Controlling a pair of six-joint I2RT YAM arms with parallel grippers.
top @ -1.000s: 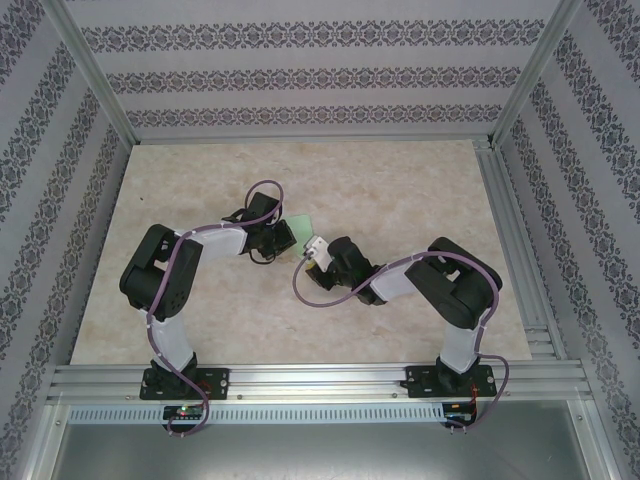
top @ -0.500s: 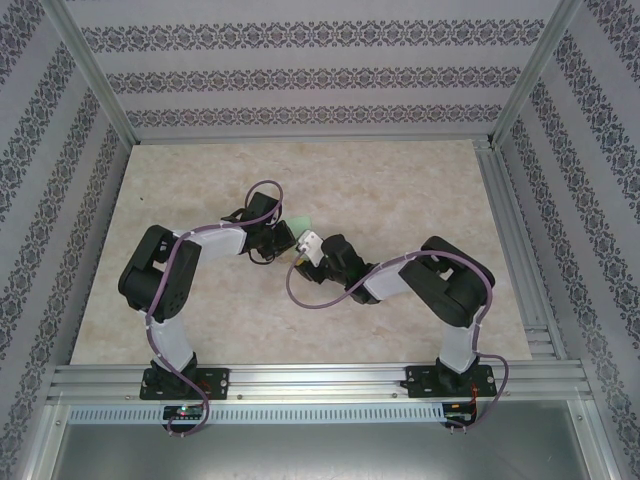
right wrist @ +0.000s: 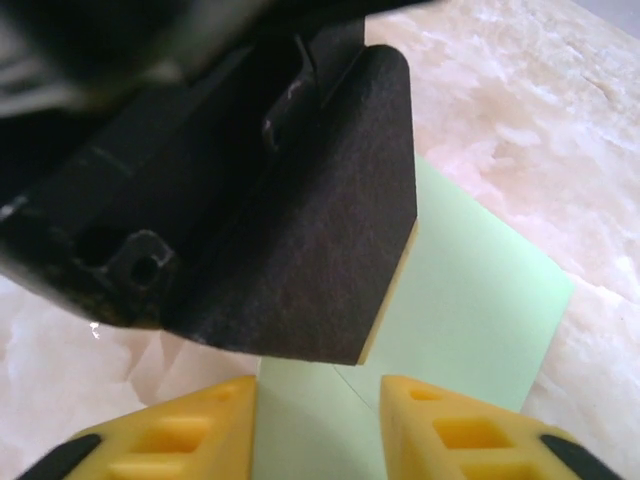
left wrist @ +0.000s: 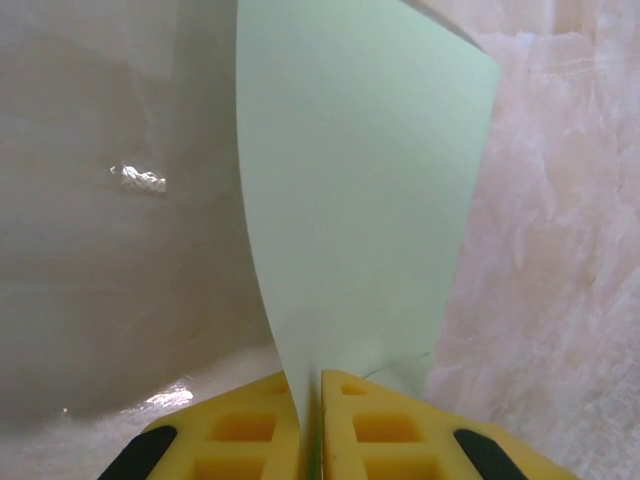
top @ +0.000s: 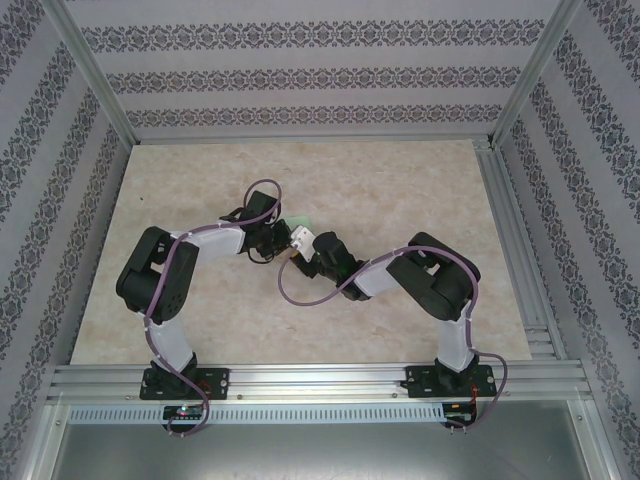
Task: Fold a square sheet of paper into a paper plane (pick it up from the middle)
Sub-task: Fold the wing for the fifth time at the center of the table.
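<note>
The square sheet of paper (left wrist: 360, 200) is being pinched at its lower edge by the left claw (left wrist: 318, 425), whose yellow fingers (left wrist: 240, 435) are being pressed together on it. Above the left claw the pale mint sheet is being held upright and slightly curved, over the marbled worktop (top: 400, 180). From overhead, a sliver of the sheet is being glimpsed just beyond the left claw, near the worktop's middle. The right claw (right wrist: 318, 425) is being held just beside the left claw, with its own yellow fingers (right wrist: 190, 435) being held apart and clear of the sheet. A creased part of the sheet is being seen through their gap, beneath the left claw's black body
</note>
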